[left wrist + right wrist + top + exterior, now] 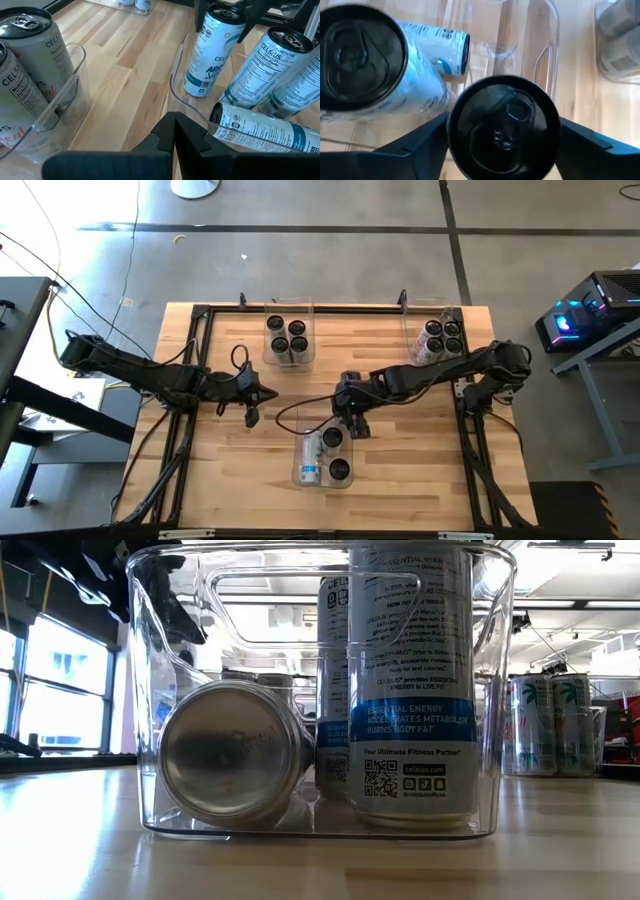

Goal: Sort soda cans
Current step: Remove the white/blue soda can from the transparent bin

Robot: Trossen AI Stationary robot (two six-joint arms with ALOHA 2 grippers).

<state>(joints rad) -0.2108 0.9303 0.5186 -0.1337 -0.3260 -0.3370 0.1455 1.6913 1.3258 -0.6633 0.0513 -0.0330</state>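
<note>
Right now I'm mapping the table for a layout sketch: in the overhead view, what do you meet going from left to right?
Left gripper, shut → back bin with four cans → front bin holding a lying can → right gripper at the front bin's upright cans → far-right bin of cans.

Overhead looks straight down; the low camera sits against the near bin point(140, 690), which both wrists also see.
</note>
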